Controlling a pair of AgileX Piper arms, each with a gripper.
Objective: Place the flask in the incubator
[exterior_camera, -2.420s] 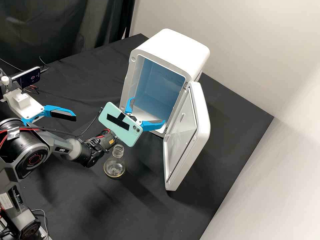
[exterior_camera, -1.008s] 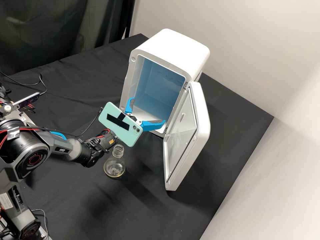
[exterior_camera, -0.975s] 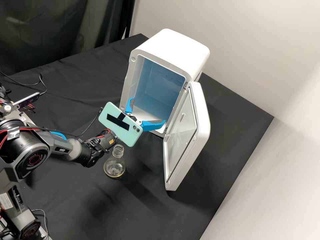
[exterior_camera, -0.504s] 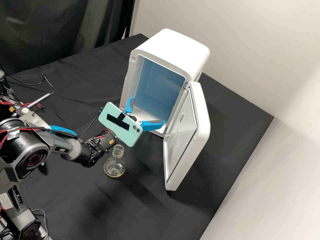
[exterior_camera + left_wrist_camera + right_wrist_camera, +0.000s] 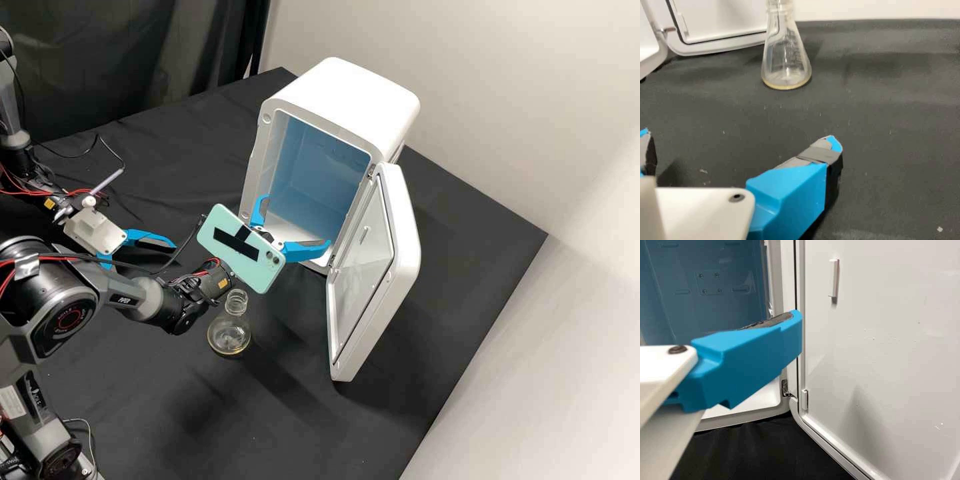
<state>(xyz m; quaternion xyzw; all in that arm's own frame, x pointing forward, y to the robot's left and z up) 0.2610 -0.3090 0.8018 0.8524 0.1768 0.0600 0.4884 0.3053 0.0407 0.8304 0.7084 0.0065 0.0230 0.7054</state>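
Observation:
The clear glass flask (image 5: 230,327) stands upright on the black bench, in front of the white incubator (image 5: 347,100). The incubator's door (image 5: 377,267) hangs wide open and shows a blue inside. My right gripper (image 5: 293,223) is open at the lower edge of the incubator's opening, above and beyond the flask, holding nothing. One of its blue fingers (image 5: 747,357) reaches across the door hinge. My left gripper (image 5: 157,245) is open low over the bench to the left, well short of the flask (image 5: 786,55). In its own view the left gripper (image 5: 738,140) holds nothing.
A mint-green phone (image 5: 241,248) is mounted on the right arm's wrist, just above the flask's mouth. Cables (image 5: 100,143) trail over the bench at the far left. The bench's right edge (image 5: 480,347) runs close behind the open door.
The left gripper has risen from behind the right arm and moved right, toward the flask. The right arm, the flask and the incubator door have stayed still.

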